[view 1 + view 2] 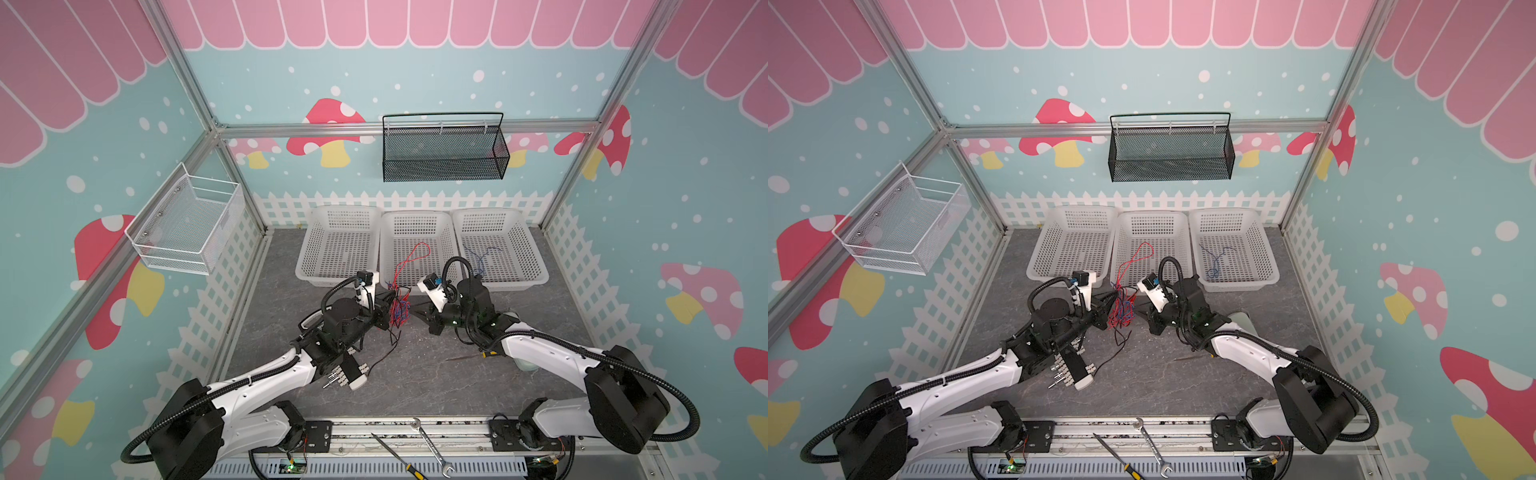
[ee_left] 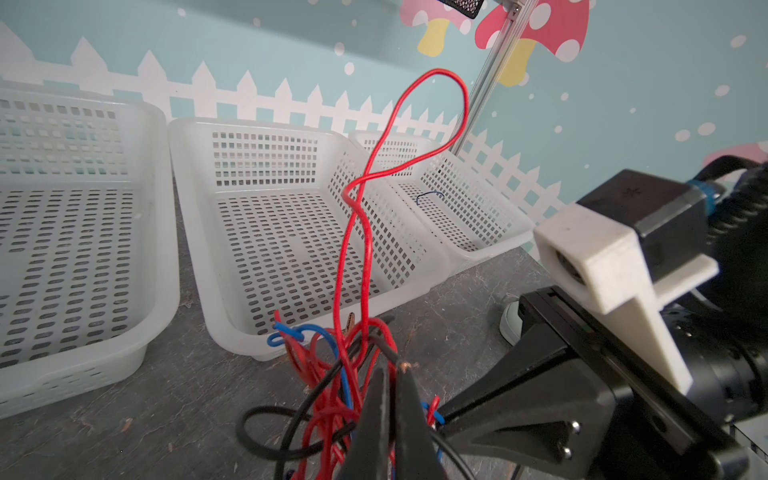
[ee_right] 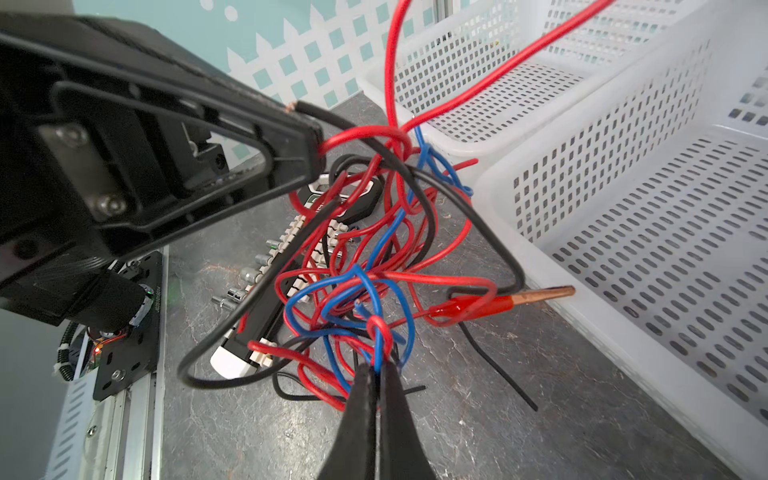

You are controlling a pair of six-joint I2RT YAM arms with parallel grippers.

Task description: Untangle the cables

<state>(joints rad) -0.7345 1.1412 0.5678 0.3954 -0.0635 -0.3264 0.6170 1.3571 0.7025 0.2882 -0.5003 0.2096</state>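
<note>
At the far left of the worktop (image 1: 415,374) stands the left basket (image 1: 306,253), which plays no part in this step. Next to the right, the left arm's jaws are pressed together on the top of the tangled cables (image 1: 399,311), pinching a black strand (image 2: 388,353) and red ones beside it. We treat this hold as the anchor and allow it no motion during the pull. The bundle hangs between the two arms, just in front of the middle basket (image 1: 415,214). A red loop (image 2: 432,75) rises from the bundle over that basket, and a black tail (image 1: 382,357) trails on the worktop. On the right, the right arm's jaws are closed on a blue strand (image 3: 377,355) low in the knot, where a small red loop (image 3: 376,328) wraps it. We judge the step to be drawing that blue strand free. We pull slowly to the right along the strand's own run and stop whenever the red loop tightens. We watch the red-sleeved copper terminal (image 3: 478,309), which could hook neighbouring strands. Farthest right, the right basket (image 1: 536,257) already holds one blue cable (image 1: 482,259), so it is the probable destination.
</note>
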